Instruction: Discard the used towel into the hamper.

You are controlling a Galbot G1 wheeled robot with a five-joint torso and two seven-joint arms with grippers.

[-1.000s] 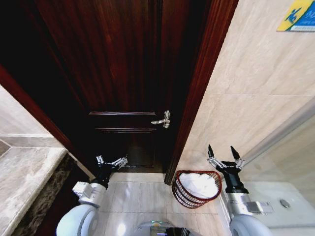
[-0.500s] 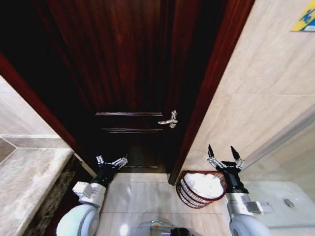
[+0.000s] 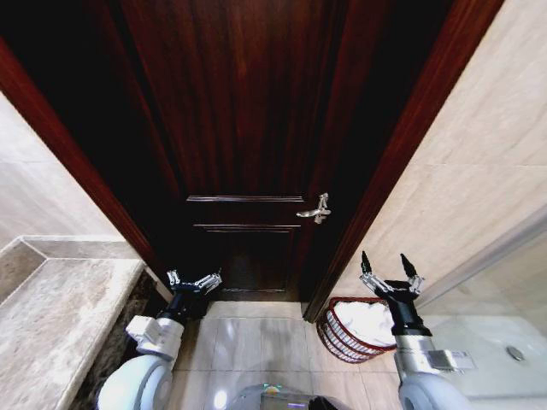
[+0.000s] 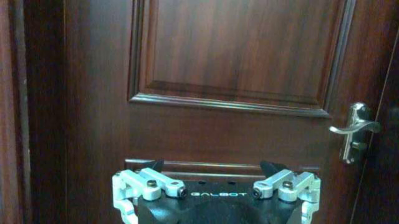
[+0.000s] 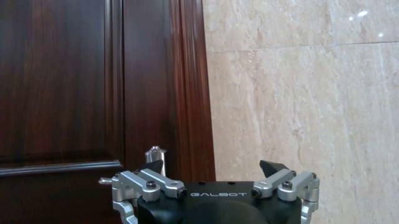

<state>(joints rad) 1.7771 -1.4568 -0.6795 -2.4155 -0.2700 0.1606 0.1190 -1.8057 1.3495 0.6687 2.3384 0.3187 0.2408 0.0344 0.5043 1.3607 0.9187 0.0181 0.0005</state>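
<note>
Hamper, floor at 5 o'clock beside the door frame, white towel inside. Left gripper and right gripper raised, spread wide, empty: towel apparently delivered.

Your left gripper is held low and forward on its raised arm, fingers spread apart and empty. Your right gripper points upward at about the same height, likewise spread and empty
</note>
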